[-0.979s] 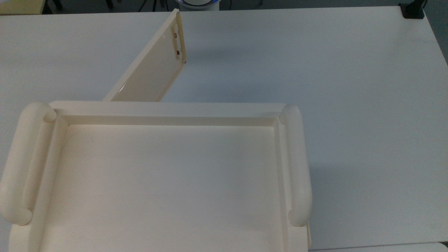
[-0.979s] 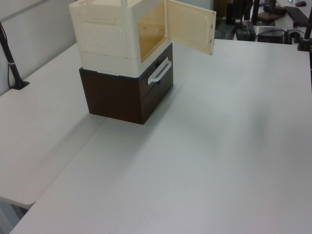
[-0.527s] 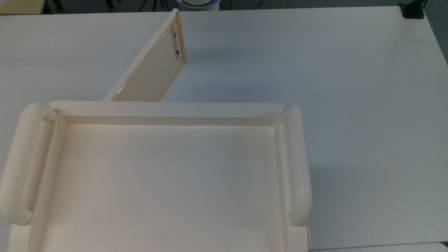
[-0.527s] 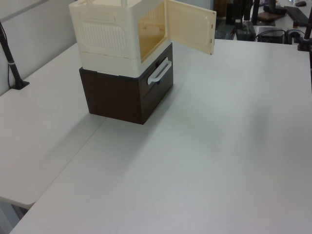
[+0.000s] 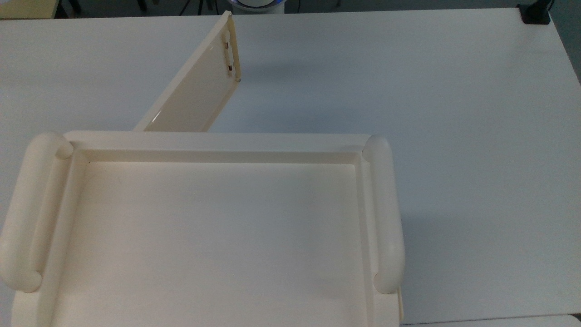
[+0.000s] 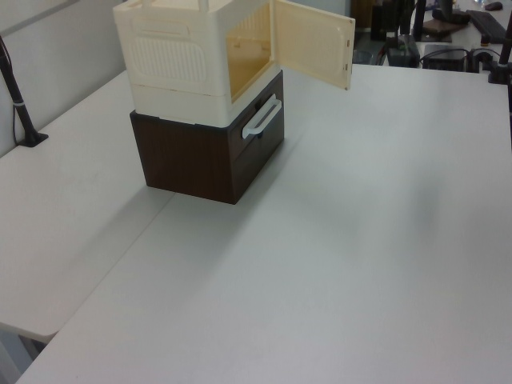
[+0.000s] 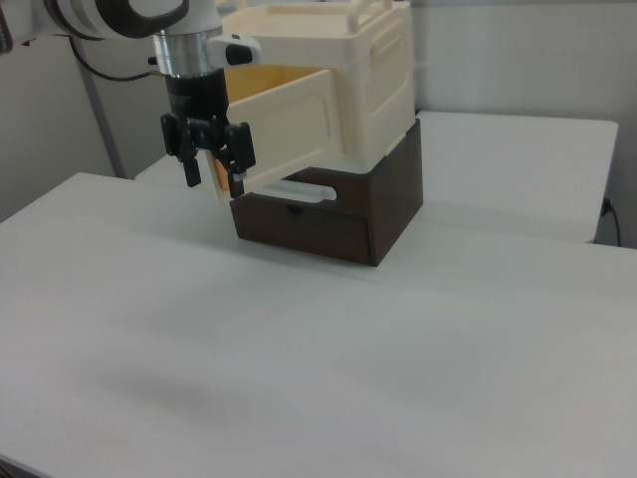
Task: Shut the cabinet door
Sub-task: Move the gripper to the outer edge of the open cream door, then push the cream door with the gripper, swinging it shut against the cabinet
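1. Comparing with the frames a second and half a second ago: the cabinet door (image 5: 199, 86) stands at nearly the same open angle in the top view, its free edge perhaps a touch nearer the top view's left; in the left view nothing has shifted.
2. Cabinet (image 6: 188, 64): cream unit, stacked on a dark brown drawer box (image 6: 210, 156) with a white handle (image 6: 262, 118); both stand on the white table (image 6: 360, 240). Recessed top and two rounded rails (image 5: 386, 213) fill the lower part of the top view.
3. Cabinet door, position: swung wide open, hinged at the cabinet's front corner, reaching out over the table. Its two small slots sit near the free edge.
4. Door relative to my gripper (image 7: 211, 177): in the right view my gripper hangs at the door's free edge (image 7: 221, 159), in front of the panel. Whether I touch it, I cannot tell.
5. My fingers (image 7: 237, 179): pointing straight down, spread apart with a clear gap, holding nothing.
6. My arm: wrist (image 7: 189, 55) vertical above the gripper, entering from the right view's upper left, well above the table.
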